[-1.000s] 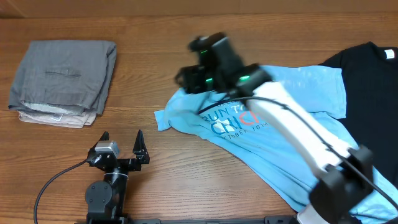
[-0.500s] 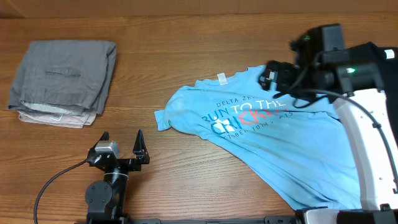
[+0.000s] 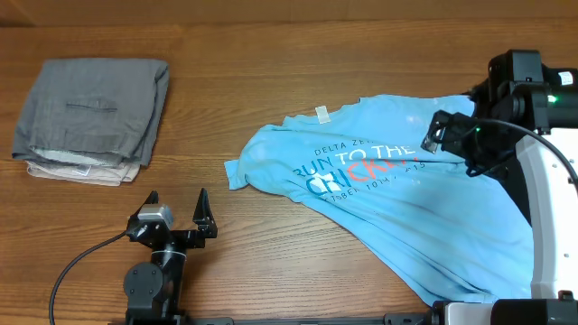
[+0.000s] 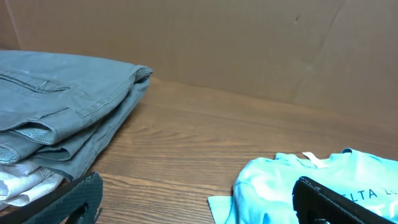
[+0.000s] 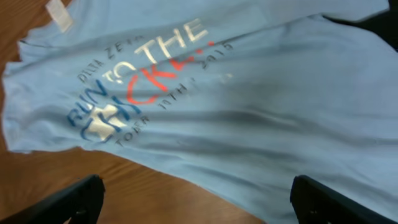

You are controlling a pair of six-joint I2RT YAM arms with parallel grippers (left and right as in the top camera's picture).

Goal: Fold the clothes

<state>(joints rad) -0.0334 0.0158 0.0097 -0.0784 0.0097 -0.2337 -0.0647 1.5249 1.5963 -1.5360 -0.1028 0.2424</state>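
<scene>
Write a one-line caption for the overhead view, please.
Unfolded light blue T-shirt lies rumpled on the wooden table, right of a stack of folded grey clothes.

Matt cotton T-shirt (image 3: 424,217) on smooth wood-grain table (image 3: 271,54).

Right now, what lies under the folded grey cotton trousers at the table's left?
A folded whitish cloth peeks out along the near edge of the grey trousers, stacked beneath them. The trousers cover the rest, so what garment it is is unclear.
</scene>
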